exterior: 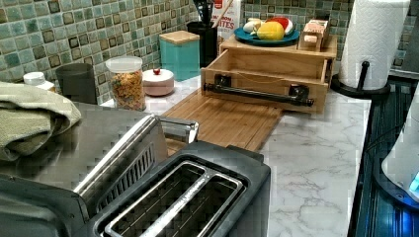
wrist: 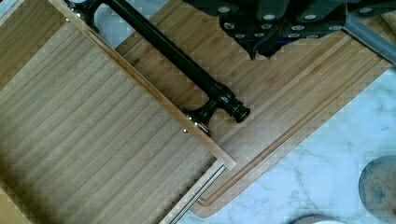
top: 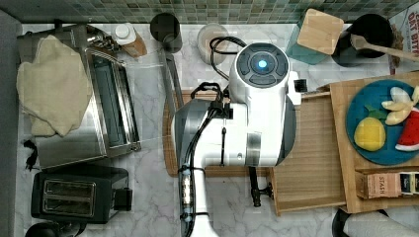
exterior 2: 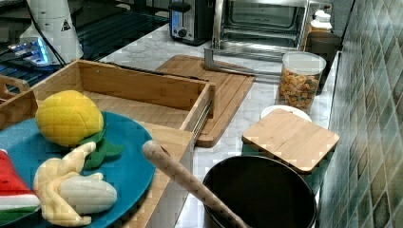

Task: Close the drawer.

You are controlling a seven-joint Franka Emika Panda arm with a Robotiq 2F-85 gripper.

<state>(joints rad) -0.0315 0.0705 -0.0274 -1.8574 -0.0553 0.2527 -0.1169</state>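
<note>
1. Drawer (top: 311, 148) first: it's pulled well out of the bamboo box (top: 348, 190), sticking out toward 9 o'clock in the top view, and nothing is lying on its striped floor. So the job hasn't really begun. The closing travel is a straight shove toward 3 o'clock in the top view.
2. The arm (top: 247, 123) hangs over the 9 o'clock end of the drawer in the top view. I'd say that's a decent starting spot for getting behind the front panel.
3. The cutting board (exterior: 227, 121) lies flat on the counter, and the drawer front overhangs it. I'd keep the push level and not dig downward, or the board might slide along with it.
4. The black bar handle (wrist: 177, 60) runs along the front panel on two posts. My take: press on the panel or the middle of the bar, not out at one end. An off-centre push would likely twist the drawer and jam it.
5. The gripper (wrist: 268, 42) hovers above the board just beside the handle, not touching it as far as I can see. It's pressed together.
6. The metal slide rail (wrist: 201, 191) shows along the drawer's side. Push in line with it, slow and steady, and ease off as the front meets the box.
</note>
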